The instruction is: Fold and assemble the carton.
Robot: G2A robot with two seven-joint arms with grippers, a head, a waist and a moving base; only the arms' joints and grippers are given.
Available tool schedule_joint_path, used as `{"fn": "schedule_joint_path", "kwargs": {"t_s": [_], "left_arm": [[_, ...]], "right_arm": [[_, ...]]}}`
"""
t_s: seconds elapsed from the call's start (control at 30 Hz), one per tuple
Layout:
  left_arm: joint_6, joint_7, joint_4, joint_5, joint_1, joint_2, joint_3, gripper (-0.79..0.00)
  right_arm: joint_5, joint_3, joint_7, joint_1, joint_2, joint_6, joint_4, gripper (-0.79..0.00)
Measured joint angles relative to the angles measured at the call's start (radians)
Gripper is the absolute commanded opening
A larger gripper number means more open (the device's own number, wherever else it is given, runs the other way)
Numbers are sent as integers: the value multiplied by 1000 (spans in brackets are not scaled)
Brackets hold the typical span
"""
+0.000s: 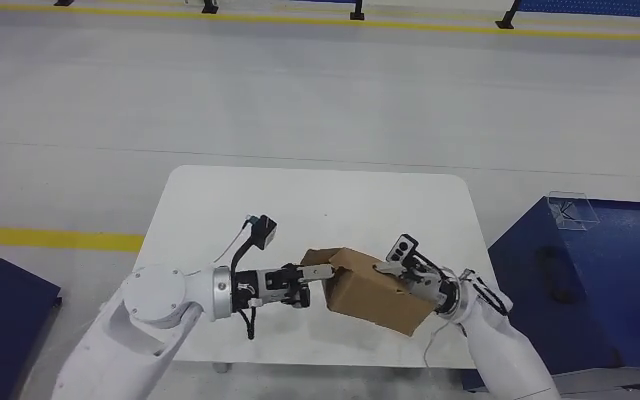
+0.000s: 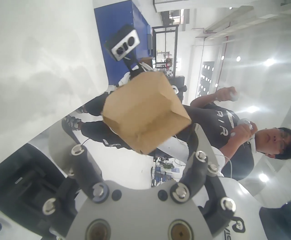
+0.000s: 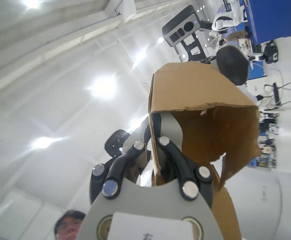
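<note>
Mid-fold: carton (image 1: 375, 288) held above the worktop (image 1: 300, 200) near its front edge. Right gripper (image 3: 154, 134) clamps 1 wall, left gripper (image 1: 308, 282) spread at the opposite end. Next, likely: left tucks the flaps.

A big robot-testing hall, more workshop than office: a wide grey floor (image 1: 300, 90) marked with yellow lines (image 1: 70, 239) spreads around a single white table (image 1: 300, 200), with a dark blue cabinet (image 1: 590, 300) just beside it. Overhead, a high white ceiling with bare beams (image 3: 56, 29) carries bright round lights (image 3: 102, 85). Farther off stand a black metal frame (image 2: 166, 45), a blue partition (image 2: 118, 34), work desks crowded with equipment (image 3: 272, 91), and another white robot (image 3: 224, 20) near more blue panels.
</note>
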Motion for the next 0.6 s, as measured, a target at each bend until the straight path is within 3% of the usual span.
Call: {"fn": "schedule_joint_path", "kwargs": {"t_s": [0.13,0.23,0.43,0.6], "left_arm": [[-28,22,-22,-41,44,12,-102,0],[-19,45,-11,-7,60,19,-139,0],[16,40,11,144,49,22,-74,0],[15,37,23,135,21,16,-28,0]], "right_arm": [[39,-31,18,46,-1,134,67,-785],[81,-69,10,60,1,164,74,-785],[203,-134,-18,76,32,189,49,-785],[235,-156,-11,85,65,181,41,-785]]}}
